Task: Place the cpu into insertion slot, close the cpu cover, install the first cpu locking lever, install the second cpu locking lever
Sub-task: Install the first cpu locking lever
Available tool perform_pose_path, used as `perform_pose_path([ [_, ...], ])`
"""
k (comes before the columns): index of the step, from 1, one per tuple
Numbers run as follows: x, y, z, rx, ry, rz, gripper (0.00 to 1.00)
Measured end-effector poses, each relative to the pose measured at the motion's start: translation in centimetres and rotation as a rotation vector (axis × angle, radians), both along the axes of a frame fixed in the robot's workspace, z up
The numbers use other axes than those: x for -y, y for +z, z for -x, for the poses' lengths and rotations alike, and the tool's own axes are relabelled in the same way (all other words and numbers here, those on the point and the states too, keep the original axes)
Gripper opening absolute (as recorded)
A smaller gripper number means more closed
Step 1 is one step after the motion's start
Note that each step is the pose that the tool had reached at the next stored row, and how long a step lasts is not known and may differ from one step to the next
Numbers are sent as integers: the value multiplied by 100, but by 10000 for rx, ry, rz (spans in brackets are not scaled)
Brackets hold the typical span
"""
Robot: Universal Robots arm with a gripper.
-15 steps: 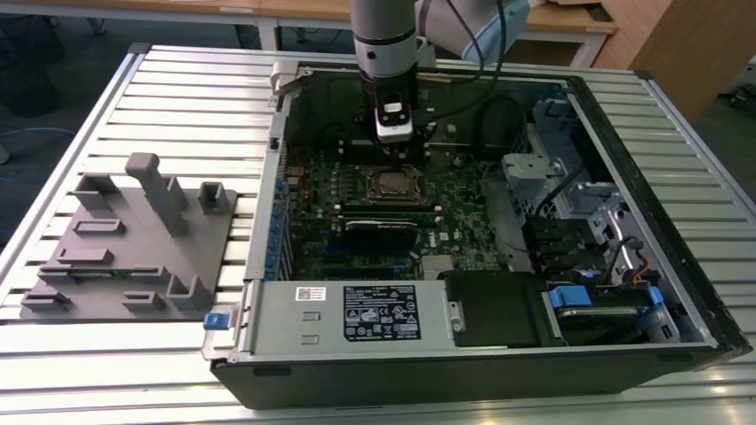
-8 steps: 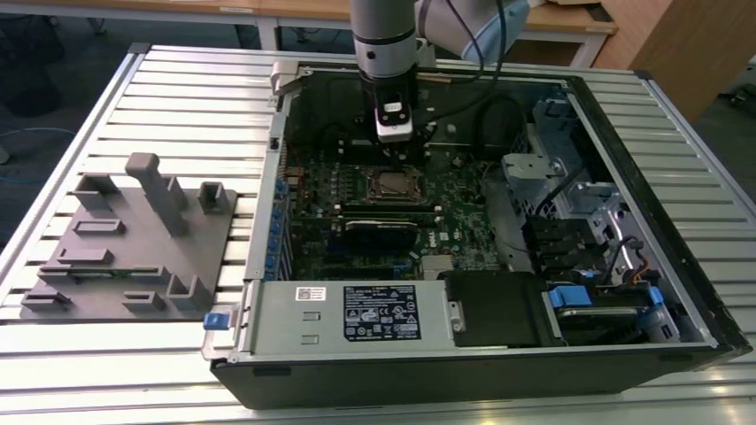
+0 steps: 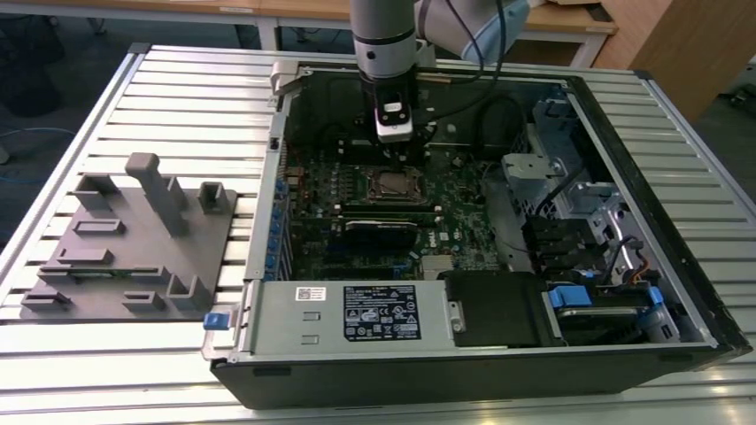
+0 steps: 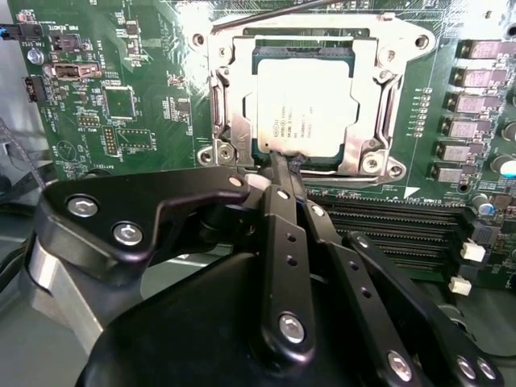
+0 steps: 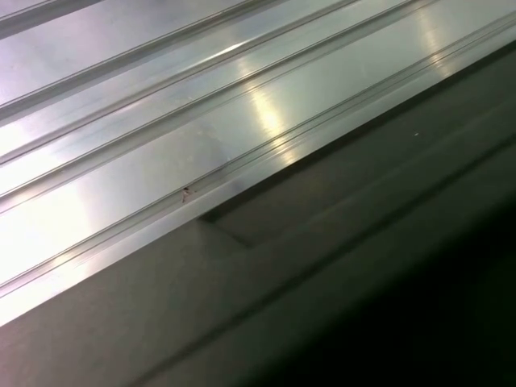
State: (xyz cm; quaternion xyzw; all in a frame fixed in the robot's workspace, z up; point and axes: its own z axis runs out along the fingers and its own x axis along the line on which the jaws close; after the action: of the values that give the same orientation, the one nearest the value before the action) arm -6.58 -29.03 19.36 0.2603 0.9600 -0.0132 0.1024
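While the arm hangs straight down into the open computer case (image 3: 661, 292), the gripper (image 4: 284, 165) sits low over the motherboard (image 4: 153, 72), its two black fingers (image 4: 282, 210) pressed together with no visible gap. In the second wrist view the joined tips meet the near edge of the cpu cover (image 4: 230, 105), at the rim of the insertion slot (image 4: 306, 165); whether they pinch a thin lever there or merely touch the metal cannot be told.

The cpu (image 4: 305, 101) lies flat in the slot, its dull silver top showing through the cover's square window. The cover is down over it, the silvery frame lying level around the chip with screws at its corners. A thin metal rod (image 4: 282, 10) runs along the far side of the frame.

Just beside the socket, on the gripper's side, lie long black memory slots (image 4: 387, 222). Green board with small components surrounds the socket.

In the exterior view the gripper (image 3: 396, 150) stands just behind the socket (image 3: 389, 185), near the middle of the board. The case rests on a ribbed aluminium table (image 3: 177, 88). To the exterior view's left, close beside the case, lies a grey fixture plate (image 3: 124, 257) with upright blocks. A labelled silver power supply (image 3: 343, 314) sits at the case's near edge.

The first wrist view shows ribbed aluminium (image 5: 201, 121) beside a dark surface.
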Motion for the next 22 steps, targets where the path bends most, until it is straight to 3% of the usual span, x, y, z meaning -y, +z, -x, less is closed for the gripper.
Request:
perform_pose_path([
  [22, -36, 3, -49, -10, 0, 12, 10],
])
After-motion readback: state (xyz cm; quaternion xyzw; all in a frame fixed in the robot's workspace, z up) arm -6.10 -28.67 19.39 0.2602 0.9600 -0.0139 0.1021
